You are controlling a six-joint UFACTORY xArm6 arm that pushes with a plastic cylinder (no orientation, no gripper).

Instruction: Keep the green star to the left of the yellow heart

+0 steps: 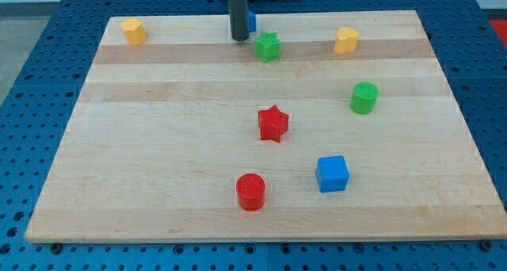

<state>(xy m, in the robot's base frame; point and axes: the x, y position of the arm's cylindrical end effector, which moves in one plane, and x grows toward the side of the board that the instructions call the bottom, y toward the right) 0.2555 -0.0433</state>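
The green star [268, 46] lies near the view's top, a little right of centre. The yellow heart [345, 40] lies to its right, near the top edge, well apart from it. My tip [239, 38] is just left of the green star, with a small gap between them. A blue block [251, 20] shows partly behind the rod, mostly hidden by it.
A yellow block [133, 31] sits at the top left corner of the wooden board [158, 144]. A green cylinder [364, 97] is at the right. A red star [273, 123] is at centre, a red cylinder [251, 192] and a blue cube [332, 173] lie below it.
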